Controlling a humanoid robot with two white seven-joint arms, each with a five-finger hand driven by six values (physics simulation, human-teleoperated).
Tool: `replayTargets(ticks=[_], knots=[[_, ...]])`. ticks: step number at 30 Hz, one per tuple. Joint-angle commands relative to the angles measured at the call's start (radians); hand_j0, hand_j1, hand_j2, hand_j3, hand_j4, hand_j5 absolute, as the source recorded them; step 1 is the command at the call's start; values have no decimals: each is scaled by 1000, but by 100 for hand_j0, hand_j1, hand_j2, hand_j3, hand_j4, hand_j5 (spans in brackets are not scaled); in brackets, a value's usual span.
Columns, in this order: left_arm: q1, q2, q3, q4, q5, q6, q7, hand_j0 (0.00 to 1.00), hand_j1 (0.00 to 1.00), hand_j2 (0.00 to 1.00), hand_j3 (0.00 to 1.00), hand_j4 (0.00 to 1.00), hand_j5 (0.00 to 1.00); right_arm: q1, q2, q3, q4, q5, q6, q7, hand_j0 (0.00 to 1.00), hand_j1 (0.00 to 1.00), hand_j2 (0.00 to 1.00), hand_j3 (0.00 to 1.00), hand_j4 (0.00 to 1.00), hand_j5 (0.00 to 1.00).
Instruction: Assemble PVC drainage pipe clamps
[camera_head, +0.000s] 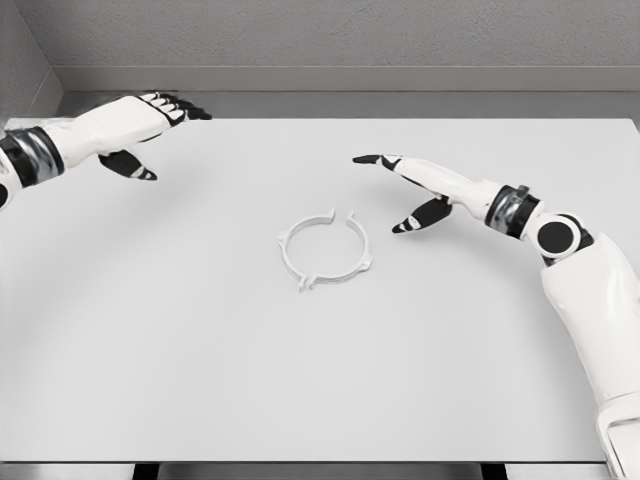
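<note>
Just left of right robot hand (415, 190): clamp ring (324, 250).

— What can't you make out from up here?

— My left arm (40, 150) is cut by the picture's left edge, my right arm (600, 320) by the right edge and the lower corner. The surface (200, 380) runs off both sides.

— And the clamp (325, 250)?

— Too small and pale against the surface. I can't tell whether its two halves touch at the gap near the top, or how the small tabs join.

— Your left robot hand (135, 125)?

— Its fingertips (185, 108) bunch together at the far edge; I can't separate them.
</note>
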Motion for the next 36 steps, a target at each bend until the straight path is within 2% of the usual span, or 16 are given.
replayTargets(ticks=[1,3,4,5,6,8,11,16,29,31,36], knots=[[3,43,6,-10,80,2,-41,100,100,100,100,100,100,0,4,5,-2,-8,3,0,100,100,100,100,100,100],[44,63,3,-42,107,2,-41,100,100,100,100,100,100,-2,15,36,-3,-8,3,0,100,100,100,100,100,100],[78,65,2,-93,112,2,-43,100,100,100,100,100,100,-2,23,39,-5,-8,3,0,100,100,100,100,100,100],[95,69,5,-145,113,2,-44,100,100,100,100,100,100,-2,27,42,-3,-6,3,0,100,100,100,100,100,100],[95,91,6,-153,118,2,-43,100,100,100,100,100,100,-2,27,51,-5,-6,3,0,100,100,100,100,100,100],[92,139,9,-153,139,2,-44,100,100,100,100,100,100,-2,27,53,-3,-5,3,0,100,100,100,100,100,100],[92,148,11,-153,158,2,-44,100,100,100,100,100,100,0,29,53,-3,-5,3,0,100,100,100,100,100,100],[94,148,31,-153,159,2,-44,100,100,100,100,100,100,0,35,64,-10,-3,3,0,100,100,100,100,100,100],[92,145,31,-154,159,2,-44,100,100,100,100,100,100,6,43,70,-42,-5,3,0,100,100,100,100,100,100],[89,145,31,-156,179,2,-44,100,100,100,100,100,100,6,44,70,-42,-5,3,0,100,100,100,100,100,100],[97,146,34,-179,189,2,-44,100,100,100,100,100,100,6,26,57,-42,-8,3,0,100,100,100,100,100,100]])
